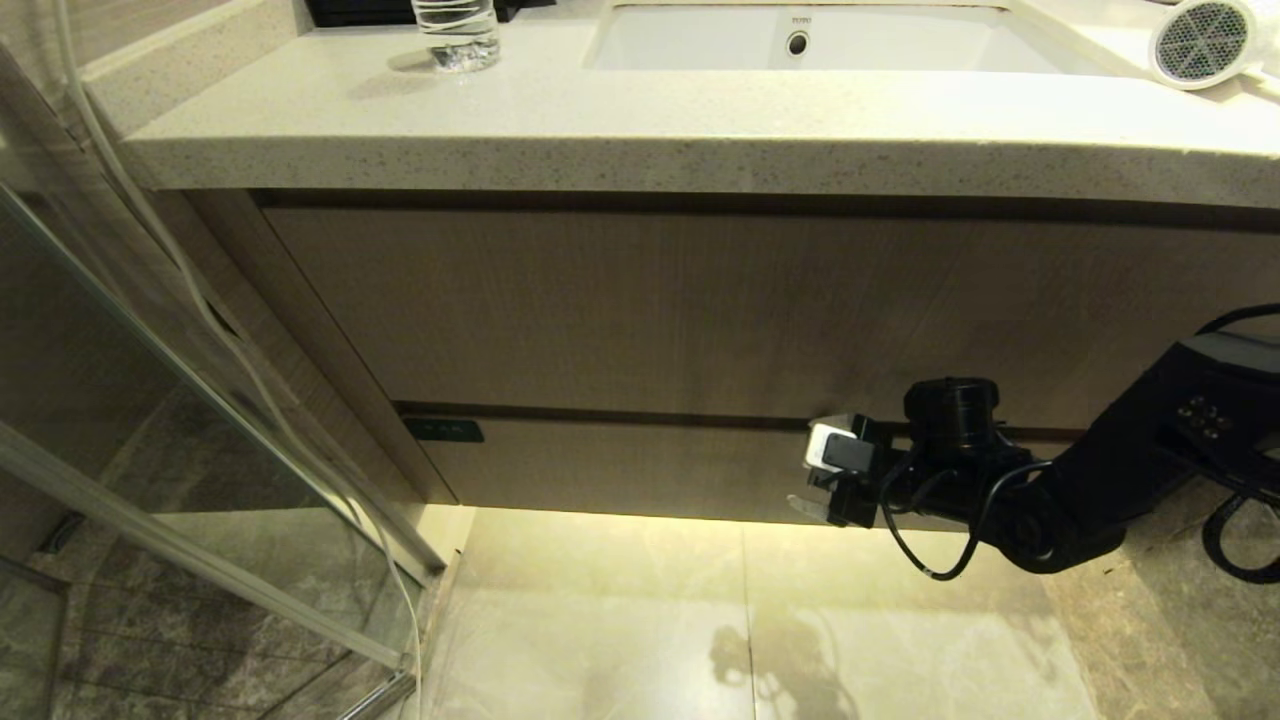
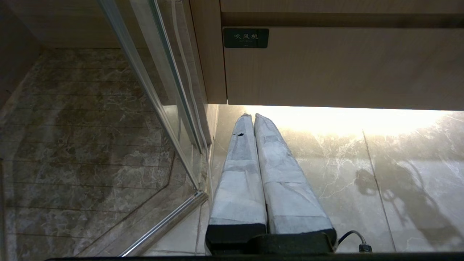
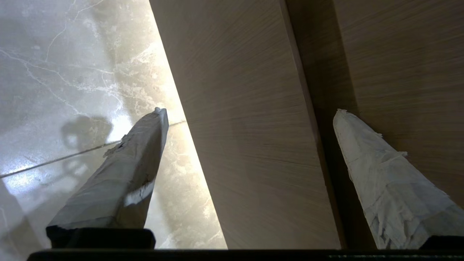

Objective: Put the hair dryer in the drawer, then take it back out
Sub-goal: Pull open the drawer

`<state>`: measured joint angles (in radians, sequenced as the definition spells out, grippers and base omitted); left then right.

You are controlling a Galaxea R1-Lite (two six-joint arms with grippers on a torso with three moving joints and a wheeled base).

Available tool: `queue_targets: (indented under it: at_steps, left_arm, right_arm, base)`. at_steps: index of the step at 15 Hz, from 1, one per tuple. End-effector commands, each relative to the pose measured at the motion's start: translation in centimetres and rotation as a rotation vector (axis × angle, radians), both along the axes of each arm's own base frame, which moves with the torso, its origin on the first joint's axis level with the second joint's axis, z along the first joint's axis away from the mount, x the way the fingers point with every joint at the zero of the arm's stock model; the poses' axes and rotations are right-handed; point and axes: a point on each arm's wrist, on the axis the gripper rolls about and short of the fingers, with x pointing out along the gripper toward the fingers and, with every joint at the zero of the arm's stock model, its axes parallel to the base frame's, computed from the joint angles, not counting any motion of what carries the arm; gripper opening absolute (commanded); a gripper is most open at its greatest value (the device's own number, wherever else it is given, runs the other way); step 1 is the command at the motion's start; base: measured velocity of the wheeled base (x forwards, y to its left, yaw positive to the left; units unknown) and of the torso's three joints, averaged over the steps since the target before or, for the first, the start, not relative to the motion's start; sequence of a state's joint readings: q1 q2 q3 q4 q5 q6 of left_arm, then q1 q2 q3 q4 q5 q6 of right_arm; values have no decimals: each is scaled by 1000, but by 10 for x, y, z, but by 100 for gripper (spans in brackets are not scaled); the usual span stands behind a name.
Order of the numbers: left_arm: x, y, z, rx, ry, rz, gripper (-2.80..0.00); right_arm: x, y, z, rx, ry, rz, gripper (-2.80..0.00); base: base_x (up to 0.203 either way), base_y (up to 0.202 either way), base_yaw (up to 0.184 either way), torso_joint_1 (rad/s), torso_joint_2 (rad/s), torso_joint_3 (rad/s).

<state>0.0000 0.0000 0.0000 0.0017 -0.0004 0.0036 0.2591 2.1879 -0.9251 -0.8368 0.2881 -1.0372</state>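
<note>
A robot's right hand [image 1: 815, 478] reaches in from the lower right of the head view to the closed drawer [image 1: 640, 465], its taped fingers [image 3: 384, 181] spread wide apart and empty. In the right wrist view one finger lies over the dark gap along the drawer's upper edge and the other over the lit floor [image 3: 72, 72] below it, with the wood-grain front [image 3: 253, 145] between them. The hair dryer [image 1: 1205, 42] sits at the upper right corner of the head view, on the stone bench [image 1: 640, 110] beside the sink [image 1: 800, 45], its round mesh grille facing the camera, well apart from the hand and high above it. A clear bottle [image 1: 457, 35] stands on the bench at upper centre-left. The drawer's small dark green label [image 1: 445, 430] shows at its left corner, below the taller wood front [image 1: 700, 310]. In the left wrist view the left hand [image 2: 252, 117] hangs low over the marble floor with its fingers pressed together, near the glass shower door [image 2: 159, 90] at the left of that frame.
</note>
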Motion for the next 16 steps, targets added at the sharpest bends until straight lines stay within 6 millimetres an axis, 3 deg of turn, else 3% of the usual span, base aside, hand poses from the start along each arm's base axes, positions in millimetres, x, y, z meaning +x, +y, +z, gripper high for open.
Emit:
queue_targets:
  at_steps: [1,8,16]
  left_arm:
    - [0,0,0,-1,0,0,-280]
    - [0,0,0,-1,0,0,-280]
    - [0,0,0,-1,0,0,-280]
  right_arm:
    - [8,2,-4,2,-27,3,0]
    - [18,2,-12,6,-42,-4,0]
    - [15,1,-32,-22,43,1,0]
  base:
    - [0,0,0,0,0,0]
    - [0,0,0,0,0,0]
    - [0,0,0,0,0,0]
